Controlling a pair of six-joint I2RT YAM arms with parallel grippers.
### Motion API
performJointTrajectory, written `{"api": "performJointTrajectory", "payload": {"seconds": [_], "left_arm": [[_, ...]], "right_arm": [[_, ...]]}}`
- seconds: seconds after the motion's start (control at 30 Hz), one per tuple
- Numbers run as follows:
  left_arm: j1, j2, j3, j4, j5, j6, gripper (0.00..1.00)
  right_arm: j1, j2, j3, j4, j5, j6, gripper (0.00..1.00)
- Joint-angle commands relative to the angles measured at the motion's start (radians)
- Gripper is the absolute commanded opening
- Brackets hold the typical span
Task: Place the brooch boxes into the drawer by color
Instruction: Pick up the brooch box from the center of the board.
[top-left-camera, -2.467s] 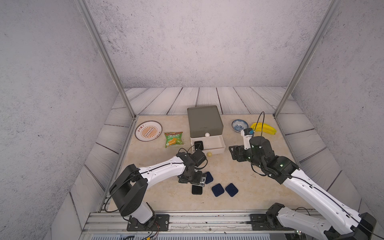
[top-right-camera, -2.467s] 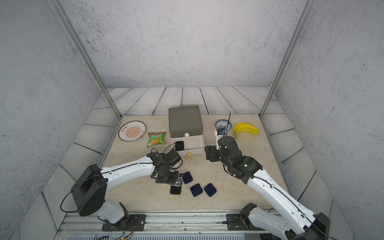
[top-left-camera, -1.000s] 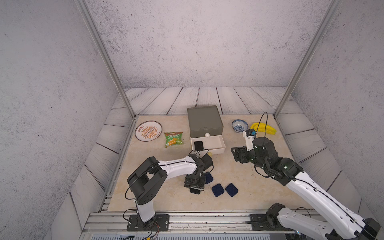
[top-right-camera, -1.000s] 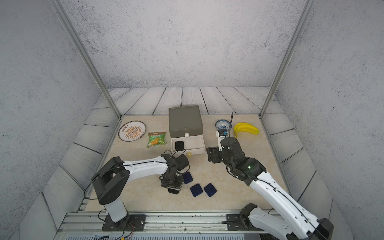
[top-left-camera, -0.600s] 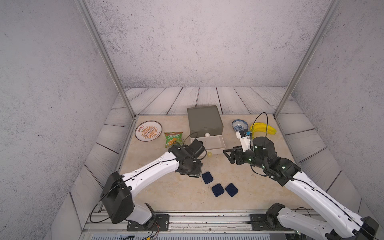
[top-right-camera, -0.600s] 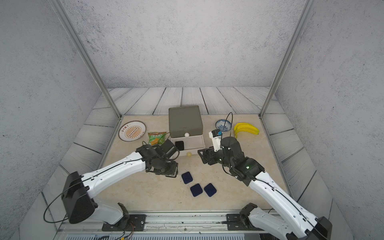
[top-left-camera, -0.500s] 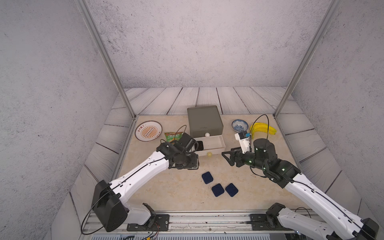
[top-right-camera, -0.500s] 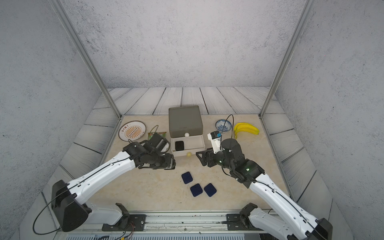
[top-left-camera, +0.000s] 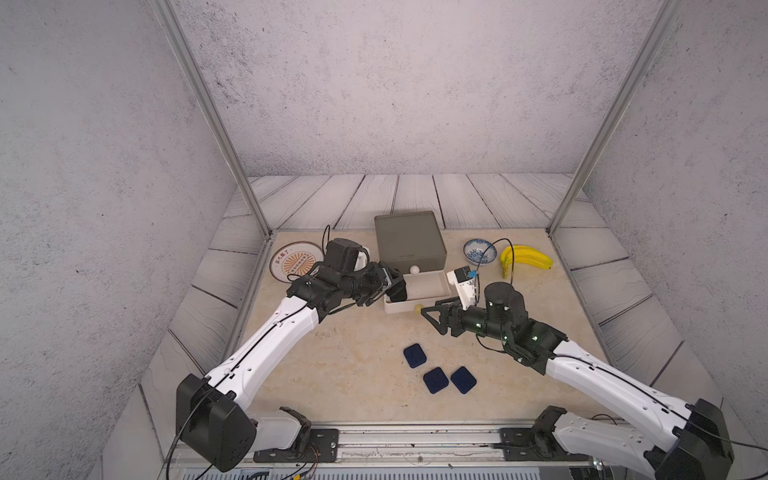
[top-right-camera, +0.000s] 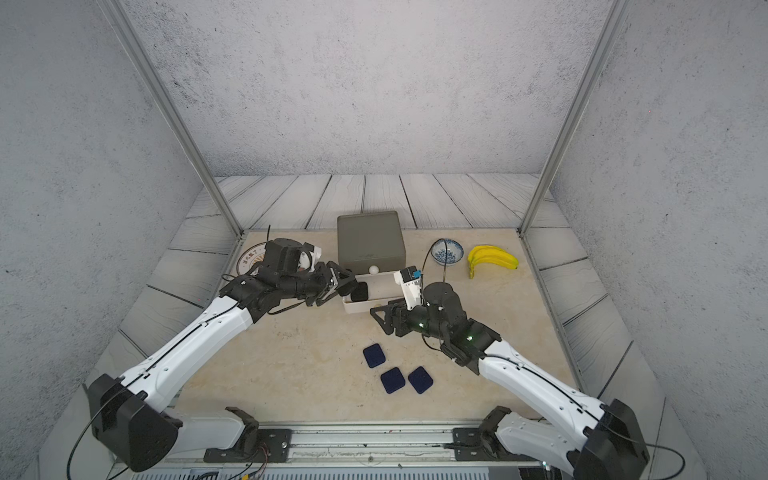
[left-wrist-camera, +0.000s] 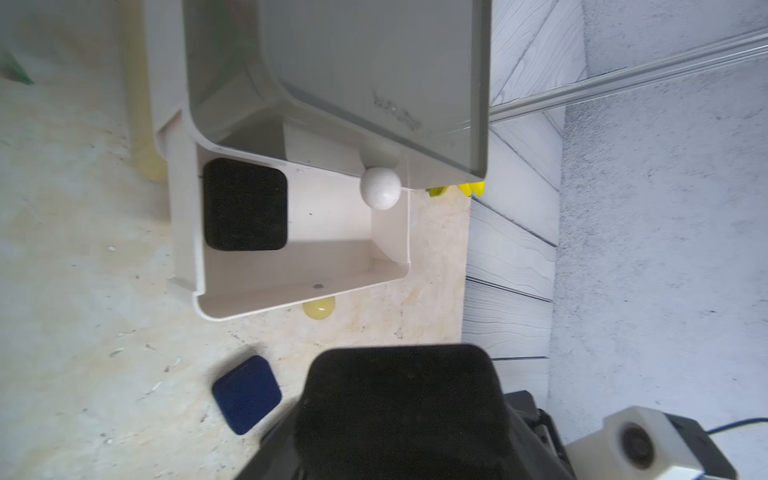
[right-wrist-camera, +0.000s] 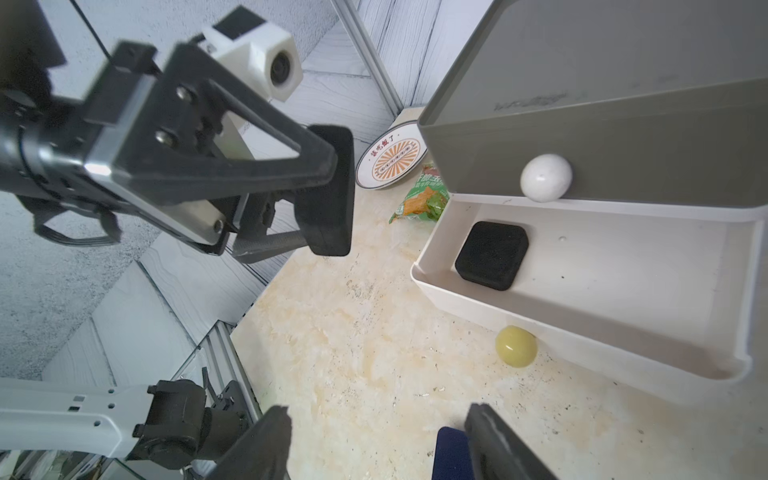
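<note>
Drawer chest (top-left-camera: 409, 241), grey on top, stands at the back middle of the desk (top-left-camera: 353, 365), and its white drawer (top-left-camera: 432, 284) is open toward the arms; the left end effector (top-left-camera: 394, 286) reaches to that drawer's left end, clamped narrow on the held black box (left-wrist-camera: 399, 399), which is near the drawer but not touching it; the right end effector (top-left-camera: 433, 320) hovers high just in front of the drawer, jaws wide with nothing between them; a patterned plate (top-left-camera: 291, 262) lies left of the chest, with a bunch of bananas (top-left-camera: 525, 257) and a blue-and-white bowl (top-left-camera: 480, 251) to its right; a green snack packet (right-wrist-camera: 419, 199) sits between plate and chest; the second black box (right-wrist-camera: 492, 254) lies flat inside the white drawer at its left end; nearer the robot, on bare desk, lie the rear navy box (top-left-camera: 414, 356), the middle navy box (top-left-camera: 436, 380) and the right navy box (top-left-camera: 463, 379), close together and apart from both arms; a white knob (top-left-camera: 414, 269) sits on the grey front, and a yellow knob (top-left-camera: 418, 308) peeks out below the open drawer
</note>
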Motion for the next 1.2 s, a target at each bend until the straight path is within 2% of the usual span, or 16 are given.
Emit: {"api": "performJointTrajectory", "payload": {"seconds": [0.0, 0.3, 0.67, 0.97, 1.07, 1.17], "left_arm": [[-0.002, -0.009, -0.016, 0.071, 0.044, -0.055, 0.59], [-0.001, -0.023, -0.023, 0.065, 0.048, -0.054, 0.59], [-0.003, -0.041, -0.027, 0.075, 0.065, -0.060, 0.59], [-0.004, -0.055, -0.042, 0.081, 0.076, -0.066, 0.59], [-0.005, -0.058, -0.043, 0.084, 0.082, -0.068, 0.59], [-0.005, -0.061, -0.045, 0.083, 0.088, -0.068, 0.60]], "right_arm": [[0.017, 0.057, 0.052, 0.102, 0.031, 0.001, 0.70], [0.053, 0.178, 0.150, 0.165, 0.067, -0.004, 0.69], [0.069, 0.242, 0.212, 0.171, 0.121, -0.012, 0.60], [0.070, 0.291, 0.232, 0.224, 0.124, 0.001, 0.43], [0.071, 0.304, 0.245, 0.226, 0.118, 0.001, 0.32], [0.070, 0.304, 0.242, 0.230, 0.126, 0.004, 0.17]]}}
